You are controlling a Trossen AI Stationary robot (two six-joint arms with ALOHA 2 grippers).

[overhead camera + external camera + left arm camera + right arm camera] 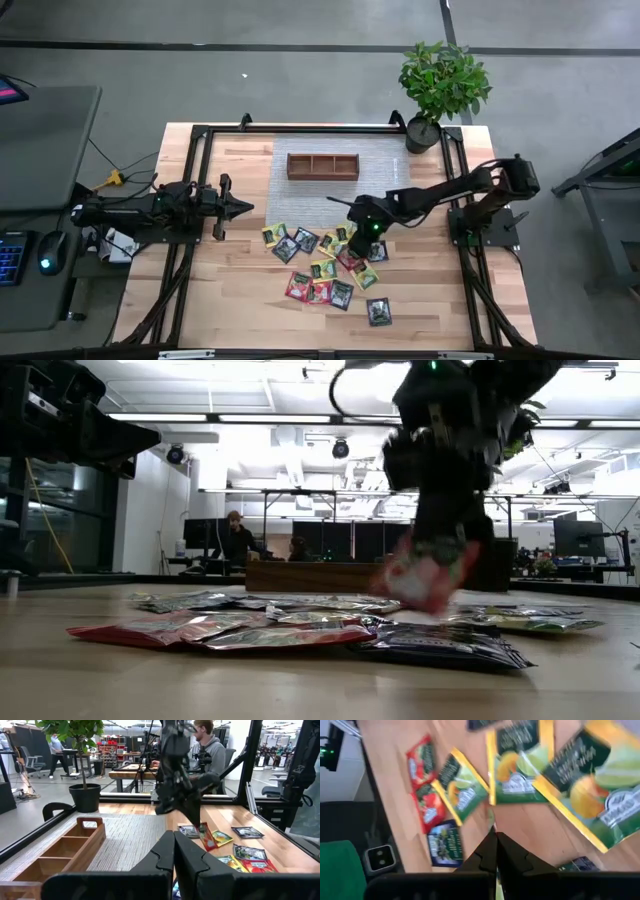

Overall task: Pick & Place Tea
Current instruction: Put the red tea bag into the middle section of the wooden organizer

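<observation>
right pincer (358,236): over the packet pile, fingers pinched on a red tea packet (425,582), which hangs just off the bench (240,300)
left pincer (243,207): parked out on the left side, fingers pressed together, holding nothing
tea (325,268): rest of the packets scattered flat mid-bench, yellow-green, red and dark ones
tray (322,165): wooden, sitting behind the pile

Light butcher-block wooden table (240,290) with black metal frame. Brown wooden tray (322,166), 3 compartments, resting on a grey woven mat (380,160) at the table's far side. Green leafy plant in a black pot (424,134) at the far right corner. Grey desk (40,140) left of the table, with keyboard (10,258) and computer mouse (46,264). 1 person in a grey hoodie (212,747) in the room beyond.
</observation>
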